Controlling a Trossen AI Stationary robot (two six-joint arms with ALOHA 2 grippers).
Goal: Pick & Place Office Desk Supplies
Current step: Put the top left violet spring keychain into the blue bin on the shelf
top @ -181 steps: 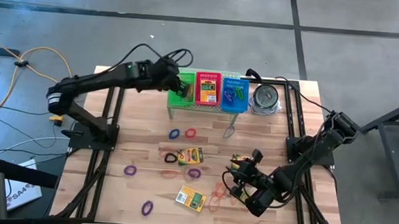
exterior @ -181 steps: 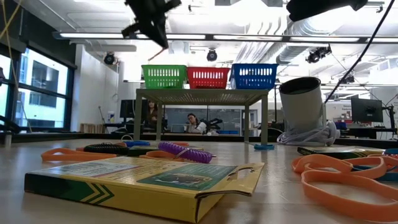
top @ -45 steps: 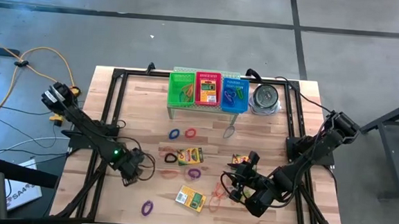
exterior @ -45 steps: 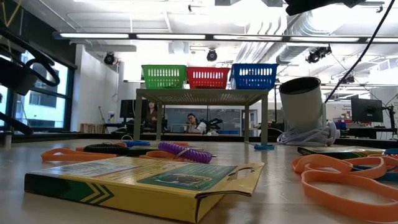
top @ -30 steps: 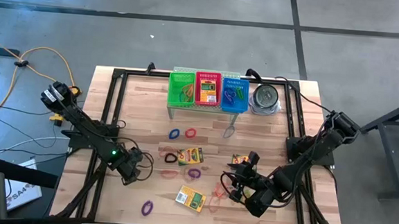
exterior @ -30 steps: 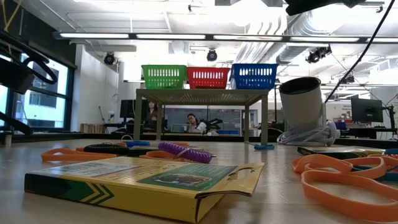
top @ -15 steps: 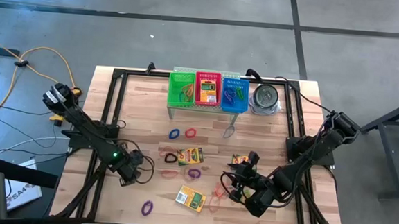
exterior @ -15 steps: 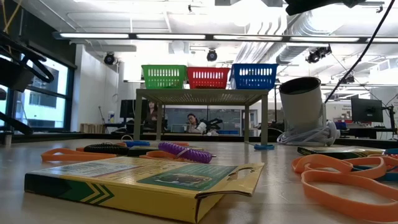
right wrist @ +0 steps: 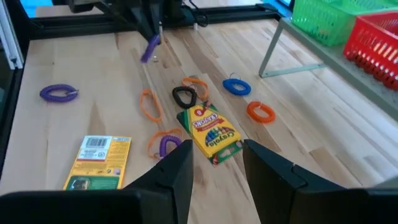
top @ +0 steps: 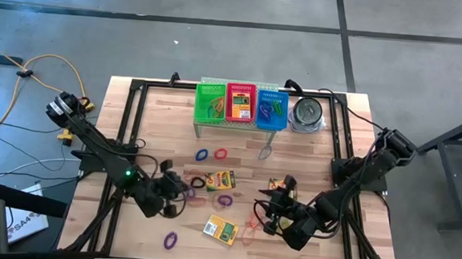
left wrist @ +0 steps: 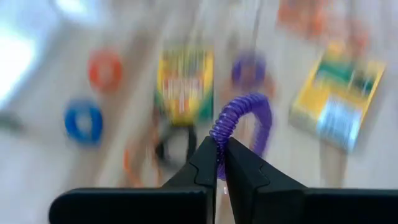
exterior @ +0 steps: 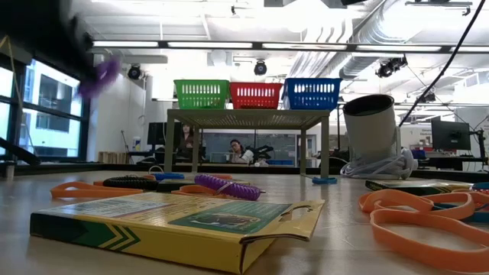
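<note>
wooden table carries everything, with a small raised shelf at its far edge. on that shelf stand three mesh baskets in a row: the green basket holds some thin loops, the red basket holds a crayon box, and the blue basket holds a few coloured bands. just beside the blue one, on the table itself, sits a round metal tin; what is inside it cannot be told.

left arm reaches low over the left-middle of the table. the left gripper has its fingers pressed together on a purple coiled band, lifted clear of the wood; the same band shows as a purple blur high in the low view.

right gripper hangs over the right-front of the table with its fingers spread a little, holding nothing.

loose on the wood: a crayon box near the middle, another toward the front, and a third by the right gripper. smaller still, bands lie scattered: blue and red before the shelf, black beside the middle box, purple just below it, another purple near the front edge, and orange loops by the front box.
</note>
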